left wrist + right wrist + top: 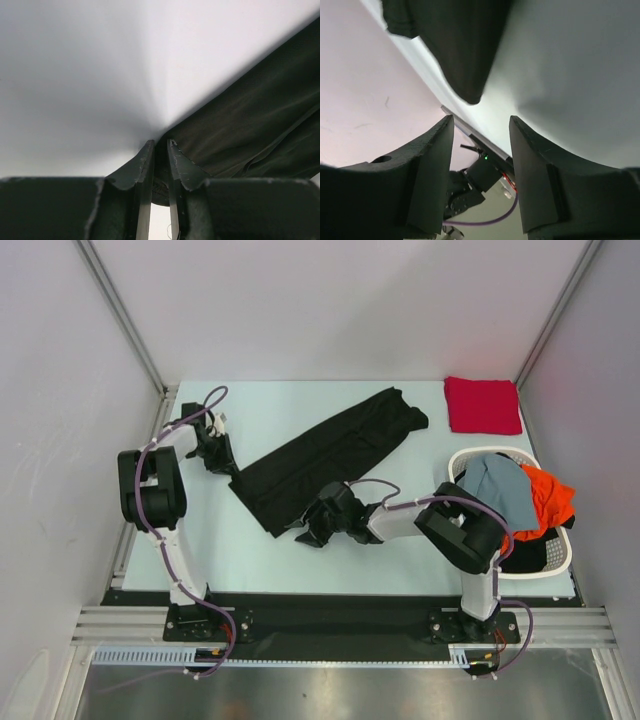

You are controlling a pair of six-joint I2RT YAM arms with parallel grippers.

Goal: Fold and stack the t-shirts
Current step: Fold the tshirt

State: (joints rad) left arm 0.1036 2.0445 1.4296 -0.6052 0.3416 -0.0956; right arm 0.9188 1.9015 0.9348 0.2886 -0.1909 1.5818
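Observation:
A black t-shirt (pixel 330 455), folded into a long strip, lies diagonally across the table. My left gripper (pixel 228 465) is at its leftmost corner. In the left wrist view the gripper (pixel 160 143) has its jaws pinched close together on the edge of the black cloth (pixel 250 130). My right gripper (pixel 303 532) is at the strip's near end, just off the cloth. In the right wrist view it (pixel 481 119) stands open and empty, with a corner of the black t-shirt (pixel 455 40) ahead of its fingertips. A folded red t-shirt (pixel 482 405) lies at the back right.
A white basket (pixel 540 572) stands at the right edge, holding a grey-blue tee (pixel 500 485), an orange tee (pixel 545 495) and some dark cloth (pixel 525 552). White walls enclose the table on the left, back and right.

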